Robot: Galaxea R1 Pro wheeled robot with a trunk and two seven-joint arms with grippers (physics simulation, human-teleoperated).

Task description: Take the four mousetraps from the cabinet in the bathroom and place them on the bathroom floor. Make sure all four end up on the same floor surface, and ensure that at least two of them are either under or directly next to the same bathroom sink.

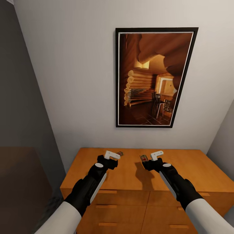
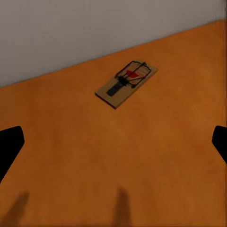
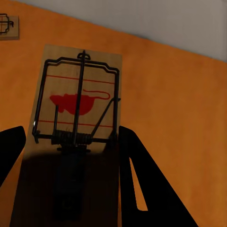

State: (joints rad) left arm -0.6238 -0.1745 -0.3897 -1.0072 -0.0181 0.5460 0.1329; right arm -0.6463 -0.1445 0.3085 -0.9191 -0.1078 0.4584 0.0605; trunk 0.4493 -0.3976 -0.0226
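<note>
On the orange-brown cabinet [image 1: 130,172] top, near the wall, lies one mousetrap [image 2: 126,83] [image 1: 120,153], a tan board with black wire and a red spot. My left gripper [image 1: 113,159] [image 2: 116,142] hovers short of it, open wide with nothing between its fingers. A second mousetrap [image 3: 75,118] [image 1: 143,158] sits between the fingers of my right gripper [image 1: 147,161] [image 3: 72,133], which is shut on its two long edges, above the cabinet top. The other trap [image 3: 7,26] also shows small in a corner of the right wrist view. The bathroom floor is mostly out of view.
A framed picture [image 1: 155,77] of a log-cabin room hangs on the white wall behind the cabinet. Drawer fronts with wooden bar handles [image 1: 107,192] face me below the top. A dark grey panel [image 1: 22,130] stands close on the left.
</note>
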